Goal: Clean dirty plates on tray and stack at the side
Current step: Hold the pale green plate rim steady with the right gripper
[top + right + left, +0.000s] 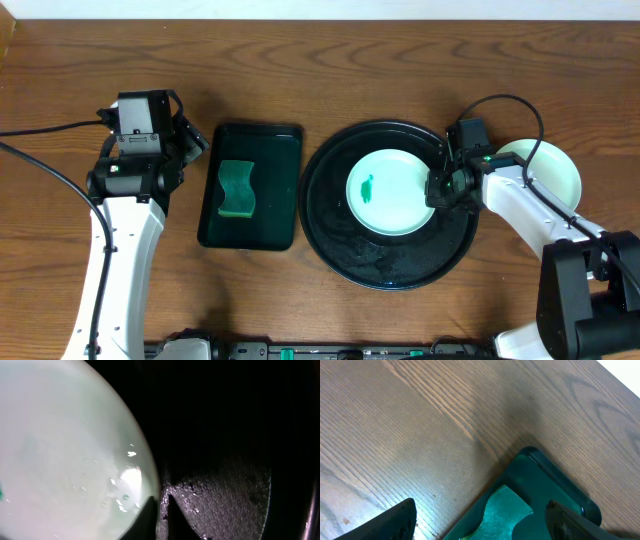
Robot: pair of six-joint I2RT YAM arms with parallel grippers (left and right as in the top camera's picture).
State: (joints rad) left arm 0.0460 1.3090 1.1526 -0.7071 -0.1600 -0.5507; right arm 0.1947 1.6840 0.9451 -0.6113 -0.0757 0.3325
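Wood-grain table (320,60) all round, and the action sits in the middle: one mint plate (395,195) lies flat on the tray (390,265), a green smear (367,187) left of its centre. The second plate (555,165) rests off to the right on the bare wood, partly under the right arm.

Right gripper (438,188) is down at the plate's right rim. In the wrist view its fingers (149,516) stand very close together astride that rim. It's dark down there, so I can't tell whether they actually pinch it.

Left gripper (480,506) hangs with jaws wide apart above the corner of the small tray (215,235), holding nothing, with the sponge (238,190) just below.

The risks, as I judge them:
- That rim hold looks thin. Lift on a shallow edge and the plate may slip, tilt and clatter back.
- The tray surface glistens as if wet, so a nudge could skate the plate sideways.
- The smear isn't wiped, so stacking now would put a dirty plate on the pile.
- The left jaws sit off-centre and may catch the small tray's wall.
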